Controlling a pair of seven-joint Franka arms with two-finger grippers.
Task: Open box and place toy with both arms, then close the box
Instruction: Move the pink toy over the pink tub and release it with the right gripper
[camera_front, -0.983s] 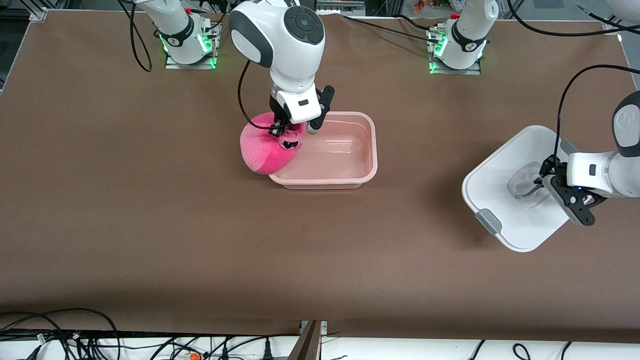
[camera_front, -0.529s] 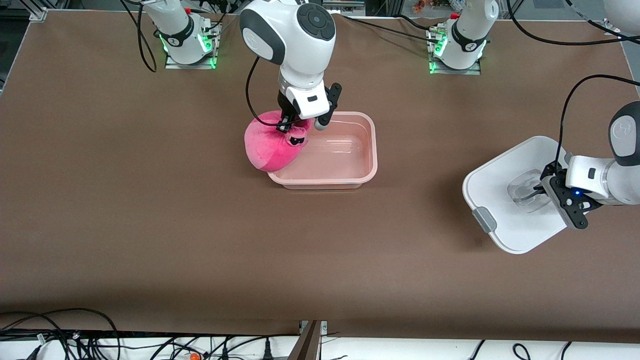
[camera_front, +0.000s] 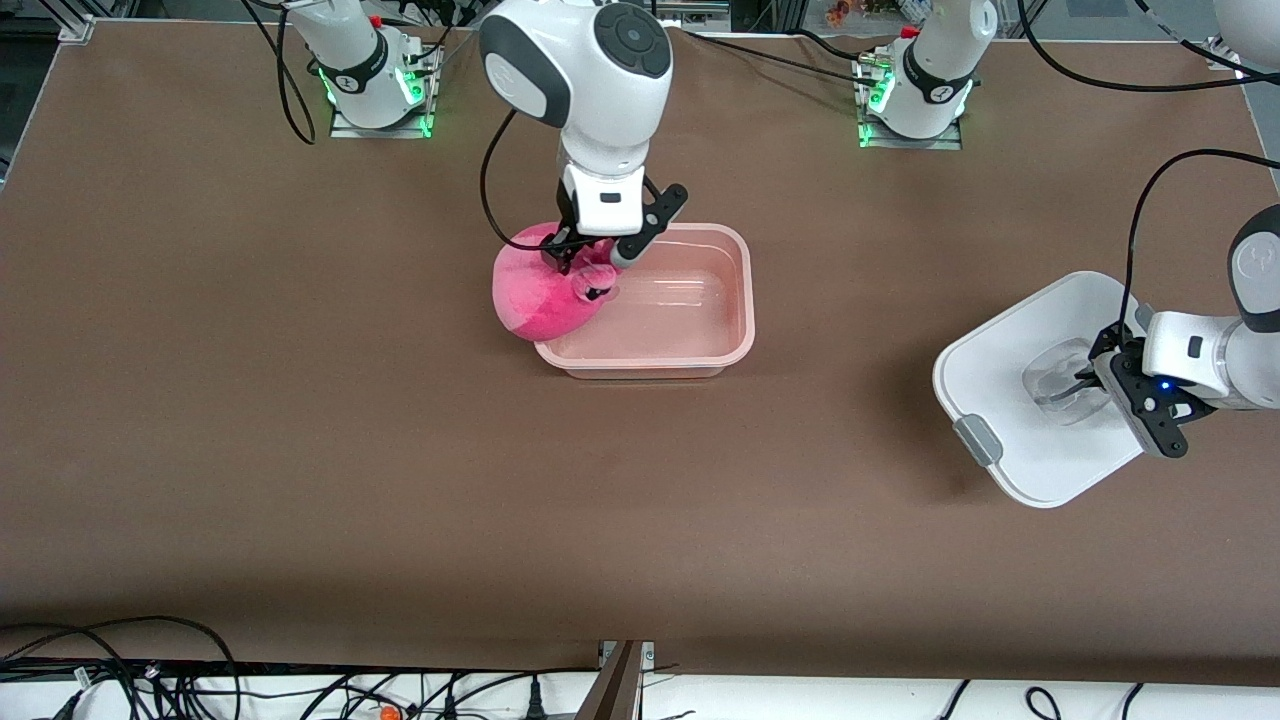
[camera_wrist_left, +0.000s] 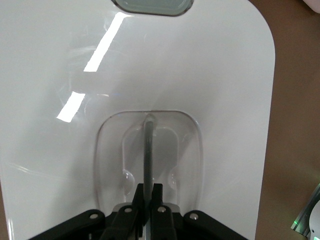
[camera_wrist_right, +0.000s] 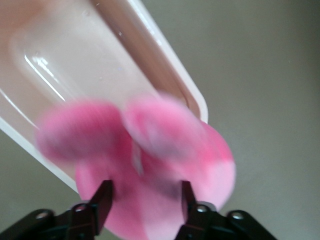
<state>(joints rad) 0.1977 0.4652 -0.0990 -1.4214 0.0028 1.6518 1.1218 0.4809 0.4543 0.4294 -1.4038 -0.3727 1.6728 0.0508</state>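
The pale pink box (camera_front: 742, 300) stands open, without its lid, in the middle of the table. The bright pink toy (camera_front: 535, 295) is in the air, high above the box. My right gripper (camera_front: 588, 262) is open just above it, one finger on each side of the toy (camera_wrist_right: 165, 150), over the box (camera_wrist_right: 75, 65). My left gripper (camera_front: 1085, 378) is shut on the clear handle (camera_wrist_left: 148, 150) of the white lid (camera_front: 1010, 400), held tilted over the table at the left arm's end.
A grey clip (camera_front: 977, 441) sits on the lid's edge nearest the front camera. Both arm bases and their cables stand along the table's edge farthest from the camera. More cables lie off the table's near edge.
My right gripper has opened and let go of the toy, which is still in the air above the box. The left gripper has shifted slightly with the lid.
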